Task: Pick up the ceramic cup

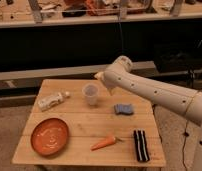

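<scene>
The ceramic cup (90, 93) is a small pale tumbler standing upright on the wooden table (84, 125), near the back middle. My white arm reaches in from the right. My gripper (101, 77) is at its tip, just right of the cup and slightly above its rim, mostly hidden behind the arm's wrist.
A white bottle (51, 100) lies on its side at the table's left. An orange plate (49, 136) sits at the front left. A carrot (104, 143), a blue sponge (124, 109) and a black striped object (140, 145) lie to the right. A dark shelf stands behind.
</scene>
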`<state>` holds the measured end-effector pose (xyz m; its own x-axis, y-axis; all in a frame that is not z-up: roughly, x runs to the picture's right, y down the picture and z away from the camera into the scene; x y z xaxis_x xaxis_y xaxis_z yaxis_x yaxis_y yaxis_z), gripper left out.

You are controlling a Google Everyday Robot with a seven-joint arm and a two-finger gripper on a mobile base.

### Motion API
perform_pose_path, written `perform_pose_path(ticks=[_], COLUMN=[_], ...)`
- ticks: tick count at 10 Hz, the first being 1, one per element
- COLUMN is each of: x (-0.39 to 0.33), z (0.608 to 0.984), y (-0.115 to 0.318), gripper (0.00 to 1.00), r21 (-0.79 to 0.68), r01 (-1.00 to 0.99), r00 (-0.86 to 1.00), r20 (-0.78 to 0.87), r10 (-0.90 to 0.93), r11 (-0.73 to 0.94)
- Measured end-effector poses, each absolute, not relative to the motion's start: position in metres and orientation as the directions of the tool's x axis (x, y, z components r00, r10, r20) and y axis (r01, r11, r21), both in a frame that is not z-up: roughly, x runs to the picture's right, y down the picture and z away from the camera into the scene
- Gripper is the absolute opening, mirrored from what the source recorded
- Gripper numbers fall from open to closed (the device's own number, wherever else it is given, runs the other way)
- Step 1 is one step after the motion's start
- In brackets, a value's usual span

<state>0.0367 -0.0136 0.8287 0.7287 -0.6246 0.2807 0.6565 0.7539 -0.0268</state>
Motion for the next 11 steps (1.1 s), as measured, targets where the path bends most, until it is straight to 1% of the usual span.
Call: perform_pose_path(ticks=[11], x=[0.015], z=[0.844], y=[-0.002], gripper=[0.80], r21=[0.019], r01=[0.727], r00=[0.625], r20=[0.397], r10=[-0.672], r11=[0.686])
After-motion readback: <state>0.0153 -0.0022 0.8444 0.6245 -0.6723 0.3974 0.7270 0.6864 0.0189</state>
